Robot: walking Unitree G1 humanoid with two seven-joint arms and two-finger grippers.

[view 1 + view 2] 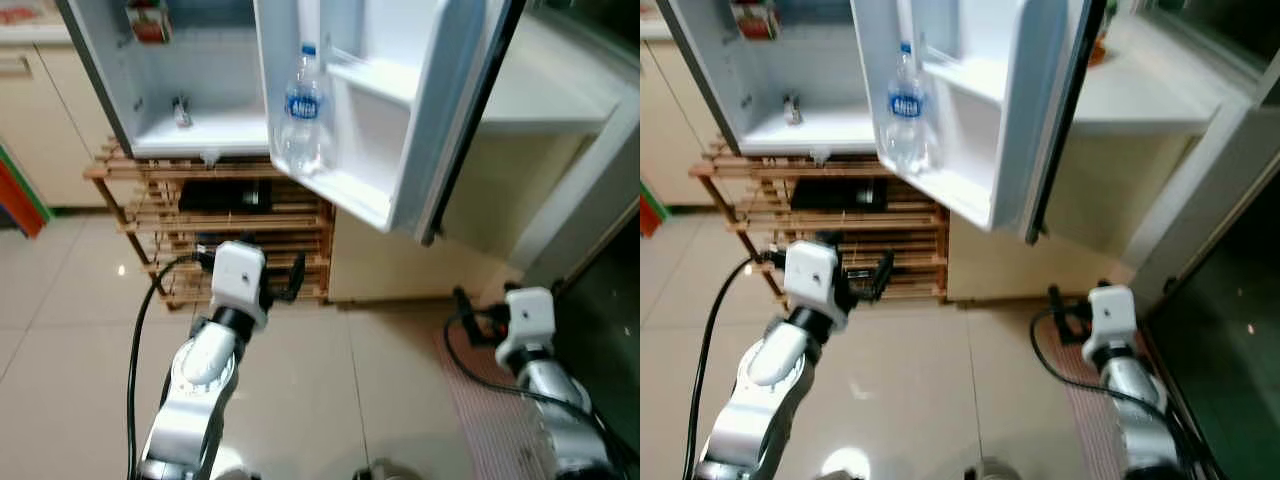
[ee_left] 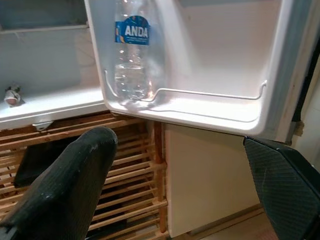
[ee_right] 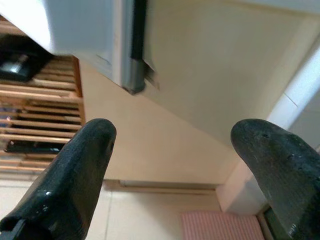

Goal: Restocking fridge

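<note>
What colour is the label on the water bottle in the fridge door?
Blue with white lettering; the label on the bottle shows best in the left wrist view.

- The floor point(image 1: 330, 390) is laid with pale, glossy beige tiles that catch soft glints of light.
- A slatted wooden rack point(image 1: 250, 235) stands on the far side of the floor, with dark objects lying on its shelves; what they are is hard to tell.
- To the right of the rack a plain cream cabinet panel point(image 1: 400, 265) runs down to the floor.
- A white countertop point(image 1: 1140, 100) sits above that panel, further right.
- Cream cupboard doors point(image 1: 40, 120) fill the far left.
- A pinkish ribbed mat point(image 1: 490, 400) lies on the tiles at the near right.
- A dark glass surface point(image 1: 1230, 370) closes off the right edge.
</note>
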